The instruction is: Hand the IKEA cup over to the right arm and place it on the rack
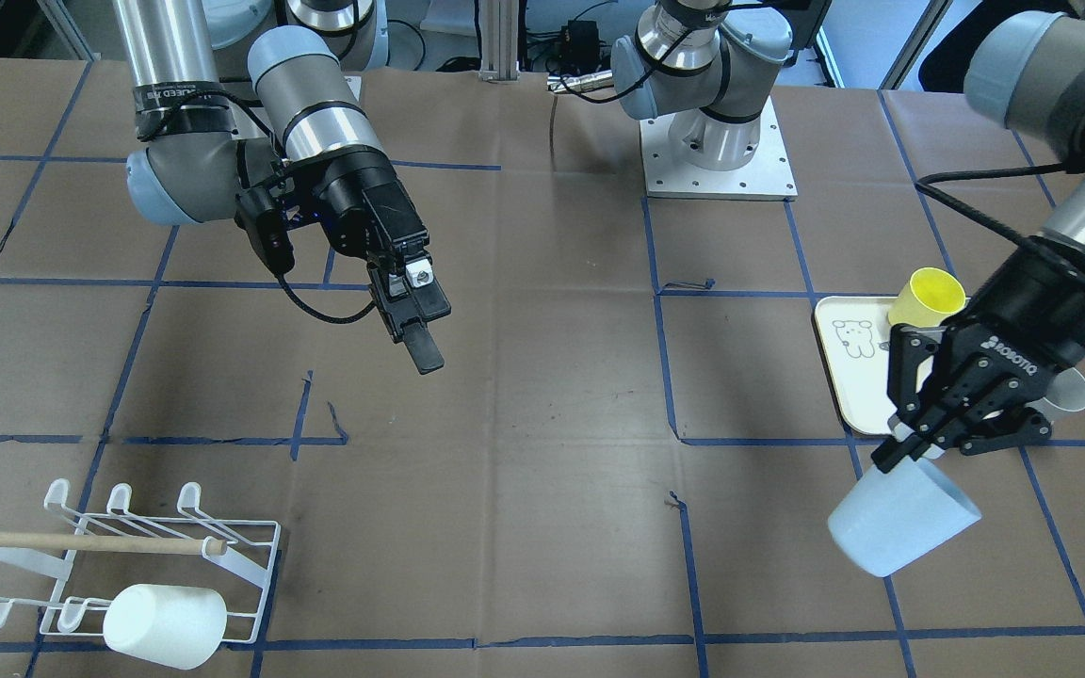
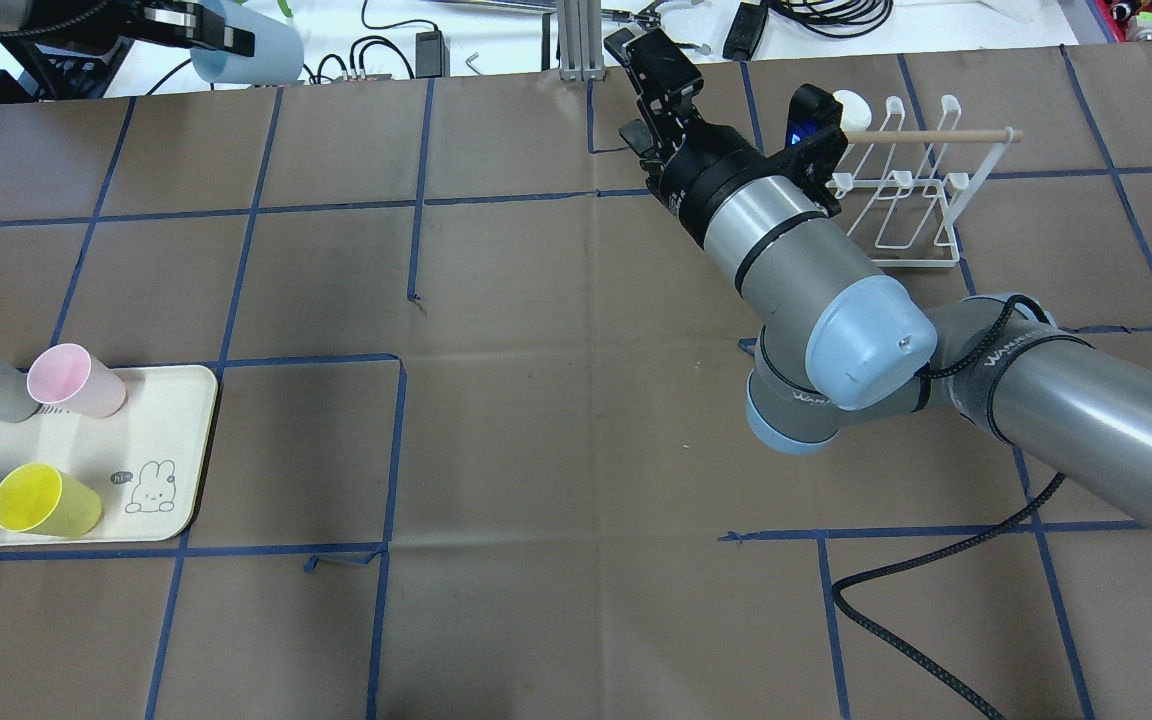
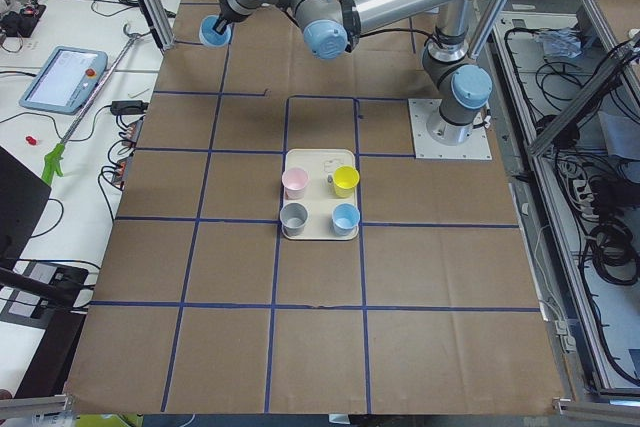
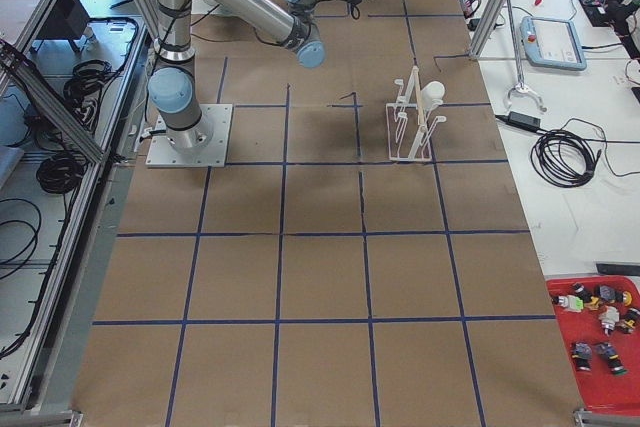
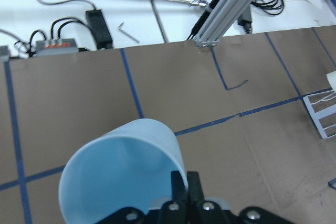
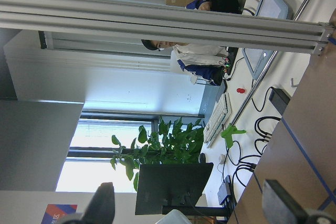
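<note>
left hand (image 1: 908,452) pinching blue cup (image 1: 900,529) rim, tray (image 1: 856,391) partly hidden

Robotics lab: paper-covered desk (image 3: 450,267) gridded with blue tape (image 3: 200,219), teach pendant (image 3: 62,78) at upper left, cable bundles (image 3: 600,242) at right edge.

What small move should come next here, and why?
Probably the left pincer should carry the pale blue cup sideways toward the middle of the table. It pinches the cup's rim with the cup lifted, while the right pincer hangs open far across the table. That gap must close before any handover.
</note>
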Action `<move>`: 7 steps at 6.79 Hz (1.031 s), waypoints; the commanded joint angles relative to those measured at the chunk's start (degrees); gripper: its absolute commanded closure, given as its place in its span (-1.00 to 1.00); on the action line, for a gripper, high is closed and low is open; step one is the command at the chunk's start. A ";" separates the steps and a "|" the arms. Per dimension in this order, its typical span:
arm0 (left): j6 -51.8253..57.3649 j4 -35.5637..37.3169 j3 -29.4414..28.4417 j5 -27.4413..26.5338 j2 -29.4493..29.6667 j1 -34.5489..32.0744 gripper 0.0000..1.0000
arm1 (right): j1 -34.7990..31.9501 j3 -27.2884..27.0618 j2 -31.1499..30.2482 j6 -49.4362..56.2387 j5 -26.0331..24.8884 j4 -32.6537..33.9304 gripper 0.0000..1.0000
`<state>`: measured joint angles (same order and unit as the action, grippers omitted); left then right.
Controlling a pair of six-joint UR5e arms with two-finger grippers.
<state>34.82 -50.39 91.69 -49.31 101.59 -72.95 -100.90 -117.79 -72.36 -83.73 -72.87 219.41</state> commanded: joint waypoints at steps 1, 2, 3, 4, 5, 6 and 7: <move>-3.67 21.83 9.26 7.63 0.02 -4.29 1.00 | 0.09 0.02 0.03 0.66 0.01 -0.29 -1.00; -3.96 29.14 11.12 11.66 0.88 -6.04 1.00 | 0.09 0.02 0.12 0.67 -0.34 -0.38 -1.00; -4.05 37.48 12.97 16.74 4.20 -7.36 1.00 | 0.09 0.02 0.29 -0.11 -0.17 -0.38 -1.00; -5.53 48.52 13.68 17.49 9.63 -8.16 1.00 | 0.09 0.45 1.08 -0.64 -0.08 -0.38 -1.00; -15.64 62.64 13.60 17.15 14.55 -9.91 1.00 | 0.09 0.81 2.04 -6.83 0.18 -0.38 -1.00; -26.01 76.71 13.60 17.15 18.17 -11.49 1.00 | 0.09 1.25 2.66 -11.24 0.27 -0.38 -1.00; -27.94 79.98 13.78 16.88 18.82 -13.68 1.00 | 0.09 1.95 3.10 -11.37 0.27 -0.47 -1.00</move>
<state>12.30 21.38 105.30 -32.27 118.21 -84.36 -100.81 -116.55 -69.88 -93.10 -72.66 219.00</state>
